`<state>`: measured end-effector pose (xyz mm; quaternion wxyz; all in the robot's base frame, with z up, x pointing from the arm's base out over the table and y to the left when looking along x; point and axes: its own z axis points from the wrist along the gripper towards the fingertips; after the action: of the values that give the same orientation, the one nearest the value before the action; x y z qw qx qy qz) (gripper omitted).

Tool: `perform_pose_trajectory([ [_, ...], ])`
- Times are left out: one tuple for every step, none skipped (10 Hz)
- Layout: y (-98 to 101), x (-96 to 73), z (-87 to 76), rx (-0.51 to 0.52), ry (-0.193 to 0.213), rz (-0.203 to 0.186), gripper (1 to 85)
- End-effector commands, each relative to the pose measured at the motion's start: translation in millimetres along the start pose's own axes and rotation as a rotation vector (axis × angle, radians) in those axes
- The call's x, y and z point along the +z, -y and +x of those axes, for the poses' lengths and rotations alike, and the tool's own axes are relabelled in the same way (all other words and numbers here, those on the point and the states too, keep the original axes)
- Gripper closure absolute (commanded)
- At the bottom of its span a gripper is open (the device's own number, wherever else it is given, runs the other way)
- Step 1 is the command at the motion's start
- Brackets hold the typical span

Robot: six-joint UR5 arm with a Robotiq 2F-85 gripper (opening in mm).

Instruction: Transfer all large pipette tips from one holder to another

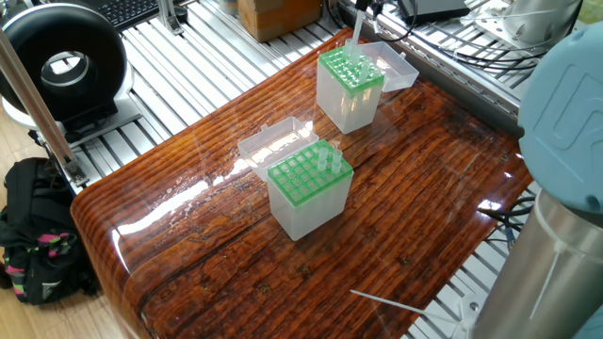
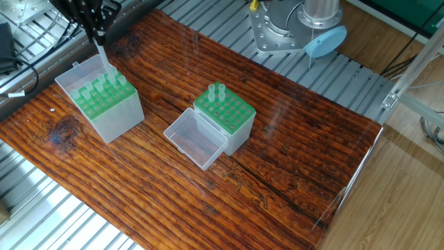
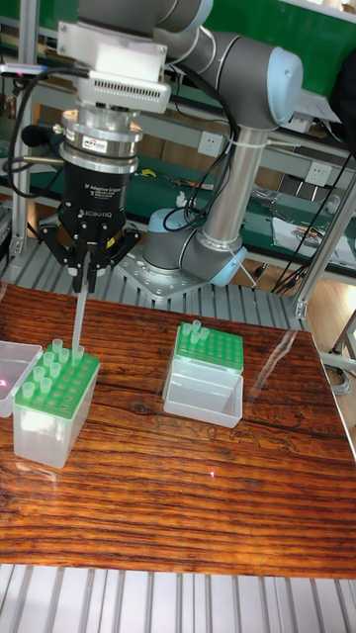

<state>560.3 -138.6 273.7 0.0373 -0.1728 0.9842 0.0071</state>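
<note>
My gripper (image 3: 87,280) hangs over the far-left holder (image 3: 54,401) and is shut on one large pipette tip (image 3: 77,321). The tip hangs upright, its lower end at about the height of the tops of the other tips standing in that green rack (image 2: 105,104). From the other side the held tip (image 1: 356,33) rises above the same holder (image 1: 350,83). The gripper (image 2: 97,31) grips the tip (image 2: 104,59) at its top. A second holder (image 2: 225,114) stands mid-table with a few tips (image 2: 217,92) in one corner.
Both holders have clear hinged lids lying open beside them (image 2: 194,139) (image 2: 76,75). The arm's base (image 2: 305,28) sits behind the table. A black round device (image 1: 61,61), a backpack (image 1: 33,231) and cables (image 1: 452,38) lie off the table.
</note>
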Motion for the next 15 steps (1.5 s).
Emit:
perform_pose_trajectory([
  [-0.7,-2.0,-4.9,-0.003,0.022,-0.004,83.3],
  [1.3,-2.2,-5.8,-0.005,0.025,0.002,83.3],
  [2.2,-2.6,-6.6,-0.005,0.028,0.003,83.3],
  [2.4,-2.4,-7.5,-0.007,0.03,0.002,83.3],
  [3.2,-0.5,-8.6,-0.007,0.029,0.003,83.3],
  [1.8,1.8,-9.0,-0.003,0.027,-0.001,83.3],
  [0.2,3.7,-9.6,0.0,0.028,-0.002,83.3],
  [-0.3,4.3,-10.0,0.0,0.028,-0.004,83.3],
  [0.7,4.5,-10.3,0.0,0.029,0.0,83.3],
  [1.2,4.8,-10.3,-0.001,0.028,0.001,83.3],
  [1.5,4.9,-9.8,-0.001,0.026,0.002,83.3],
  [2.8,5.3,-8.5,-0.001,0.02,0.006,83.3],
  [4.2,6.2,-7.0,-0.008,0.012,0.01,83.0],
  [4.8,6.9,-7.6,-0.012,0.012,0.01,82.3],
  [4.6,7.9,-8.7,-0.015,0.013,0.007,82.0],
])
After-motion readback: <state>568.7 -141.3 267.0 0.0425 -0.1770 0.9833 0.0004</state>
